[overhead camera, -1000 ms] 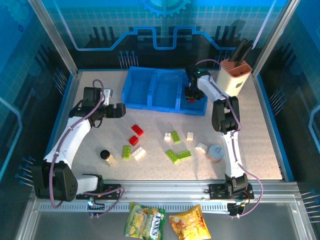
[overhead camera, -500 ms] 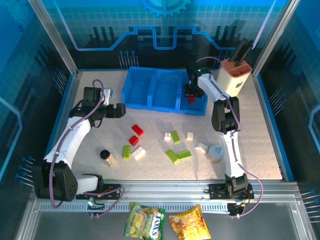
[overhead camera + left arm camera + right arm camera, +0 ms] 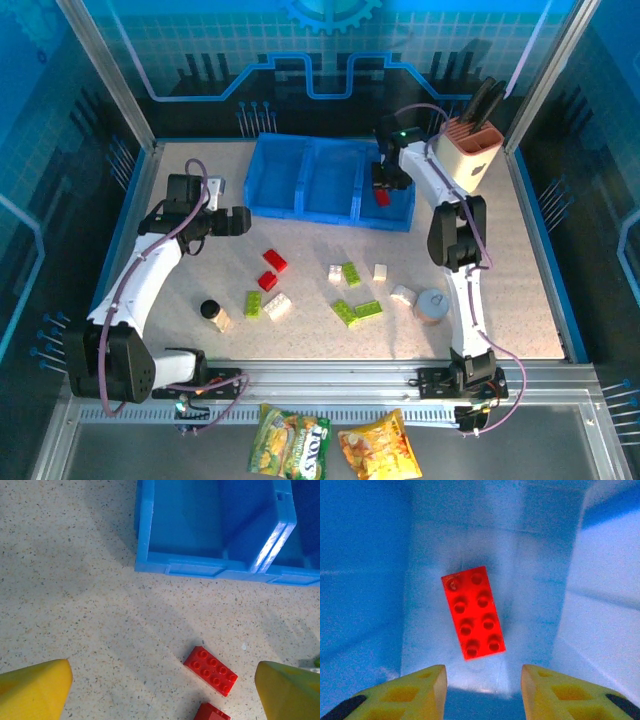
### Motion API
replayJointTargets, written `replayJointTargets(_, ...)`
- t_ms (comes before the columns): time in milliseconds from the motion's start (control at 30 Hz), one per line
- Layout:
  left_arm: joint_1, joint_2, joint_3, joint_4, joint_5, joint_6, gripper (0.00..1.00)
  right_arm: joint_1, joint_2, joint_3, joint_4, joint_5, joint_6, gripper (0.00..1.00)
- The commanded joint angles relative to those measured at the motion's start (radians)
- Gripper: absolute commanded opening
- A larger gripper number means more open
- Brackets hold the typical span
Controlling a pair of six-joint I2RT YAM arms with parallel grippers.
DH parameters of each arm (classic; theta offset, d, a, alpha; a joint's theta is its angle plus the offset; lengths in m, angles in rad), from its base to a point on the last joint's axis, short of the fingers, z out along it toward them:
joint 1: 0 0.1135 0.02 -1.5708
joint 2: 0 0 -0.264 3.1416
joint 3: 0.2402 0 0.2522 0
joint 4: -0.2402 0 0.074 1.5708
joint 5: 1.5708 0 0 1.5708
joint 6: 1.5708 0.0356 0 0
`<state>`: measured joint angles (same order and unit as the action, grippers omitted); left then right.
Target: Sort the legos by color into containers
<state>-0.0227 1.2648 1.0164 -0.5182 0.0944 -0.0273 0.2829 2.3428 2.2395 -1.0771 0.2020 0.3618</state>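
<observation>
A red lego [image 3: 472, 612] lies flat on the floor of the right container of the blue tray [image 3: 330, 217]. My right gripper [image 3: 484, 690] hangs open just above it, with nothing between its fingers. From above, that gripper [image 3: 385, 182] sits over the right compartment and the red lego [image 3: 382, 198] shows below it. My left gripper [image 3: 240, 221] hovers wide open left of the tray, above the table. Two red legos [image 3: 210, 670] [image 3: 211, 713] lie ahead of it. Loose red [image 3: 275, 261], green [image 3: 352, 273] and white [image 3: 380, 271] legos lie scattered mid-table.
A dark-capped bottle [image 3: 212, 314] stands at the front left and a round tin can [image 3: 432, 305] at the front right, beside a white brick [image 3: 403, 295]. A beige knife block [image 3: 470, 150] stands right of the tray. Snack packets [image 3: 290, 440] lie beyond the near rail.
My right gripper has opened and let go of the red lego, which now rests in the right compartment. The left arm has stayed where it was.
</observation>
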Motion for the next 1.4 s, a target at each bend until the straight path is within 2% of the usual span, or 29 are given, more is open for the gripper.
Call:
replayJointTargets(0, 0.006, 0.006, 0.005, -0.015, 0.015, -0.021, 0.95, 0.027, -0.112, -0.045, -0.037, -0.012, -0.014, 0.43)
replayJointTargets(200, -0.015, 0.024, 0.02, -0.055, 0.005, -0.042, 0.94, 0.069, -0.232, -0.169, -0.024, 0.0, -0.02, 0.43)
replayJointTargets(600, -0.184, 0.092, 0.117, -0.221, -0.083, -0.109, 0.92, 0.143, -0.49, -0.474, 0.05, -0.008, -0.011, 0.42)
replayJointTargets(900, -0.244, 0.111, 0.064, -0.218, 0.019, -0.164, 0.84, 0.182, -0.648, -0.701, 0.1, -0.025, 0.009, 0.42)
replayJointTargets(1100, -0.299, 0.165, 0.043, -0.244, 0.004, -0.193, 0.77, 0.211, -0.71, -0.809, 0.121, -0.027, 0.029, 0.42)
replayJointTargets(1367, -0.41, 0.156, -0.028, -0.258, -0.011, -0.272, 0.72, 0.224, -0.761, -0.901, 0.138, -0.028, 0.038, 0.42)
